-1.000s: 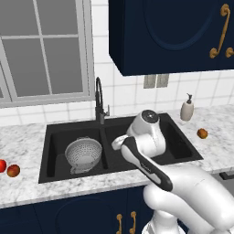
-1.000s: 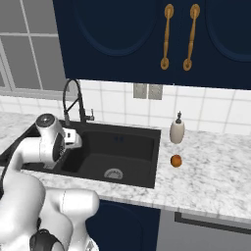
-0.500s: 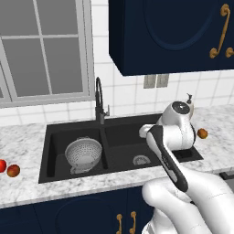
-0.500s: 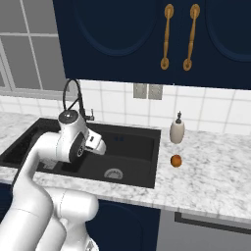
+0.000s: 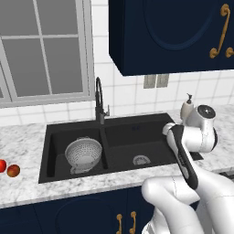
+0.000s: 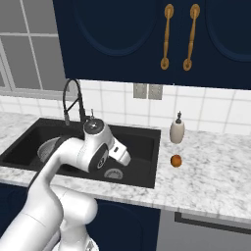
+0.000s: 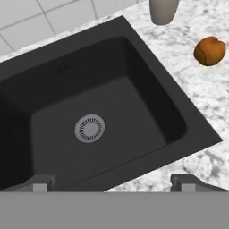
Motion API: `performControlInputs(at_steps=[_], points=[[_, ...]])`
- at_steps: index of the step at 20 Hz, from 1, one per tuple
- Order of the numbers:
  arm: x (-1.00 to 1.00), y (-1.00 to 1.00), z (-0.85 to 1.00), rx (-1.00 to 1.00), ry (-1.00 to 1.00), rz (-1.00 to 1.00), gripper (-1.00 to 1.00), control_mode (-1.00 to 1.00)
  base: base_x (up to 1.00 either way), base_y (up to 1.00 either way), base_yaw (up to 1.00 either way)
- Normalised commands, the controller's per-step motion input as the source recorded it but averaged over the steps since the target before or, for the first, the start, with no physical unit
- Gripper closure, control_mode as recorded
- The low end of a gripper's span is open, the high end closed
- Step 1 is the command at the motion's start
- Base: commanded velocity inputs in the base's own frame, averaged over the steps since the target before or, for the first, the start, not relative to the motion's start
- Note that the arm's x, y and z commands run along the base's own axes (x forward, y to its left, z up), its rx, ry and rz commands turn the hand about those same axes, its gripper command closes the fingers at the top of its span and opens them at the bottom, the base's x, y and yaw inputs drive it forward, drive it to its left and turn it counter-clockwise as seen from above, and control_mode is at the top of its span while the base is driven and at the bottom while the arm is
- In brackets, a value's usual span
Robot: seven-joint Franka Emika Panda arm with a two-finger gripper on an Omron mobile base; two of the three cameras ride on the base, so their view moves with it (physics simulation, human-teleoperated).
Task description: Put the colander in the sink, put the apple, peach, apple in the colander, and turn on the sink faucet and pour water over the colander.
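The silvery perforated colander (image 5: 83,153) sits upright in the left basin of the black sink (image 5: 132,125). Two apples (image 5: 2,165) (image 5: 13,170) lie on the counter far left of the sink. The orange peach (image 6: 176,160) rests on the counter right of the sink, below the soap bottle, and shows again as the peach (image 7: 209,50) at the upper right of the hand view. The black gooseneck faucet (image 5: 98,98) stands behind the divider, and no water runs. My gripper (image 7: 114,182) is open and empty, hovering over the right basin's drain (image 7: 90,128).
A cream soap bottle (image 6: 177,130) stands on the marble counter (image 6: 211,171) behind the peach. Dark blue wall cabinets (image 6: 147,39) hang above, and a window (image 5: 41,45) is at the back left. My own arm hides part of the sink's right edge in the left base view.
My arm has swung to the right, from above the sink's divider to over the right basin near the peach. The colander, fruit and faucet have stayed put; the gripper stays open.
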Motion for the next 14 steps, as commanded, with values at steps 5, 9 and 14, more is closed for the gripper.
performControlInputs(at_steps=[5, 9, 14], points=[[0.02, -0.55, 0.04, 0.0, 0.0, -0.02, -1.0, -1.0, 0.0, 0.0, 0.0], [-0.05, -0.34, 0.14, 0.0, 0.0, 0.03, -1.0, -1.0, 0.0, 0.0, 0.0], [-0.3, -0.34, 0.35, -0.03, 0.0, 0.0, -1.0, -1.0, 0.0, 0.0, 0.0]])
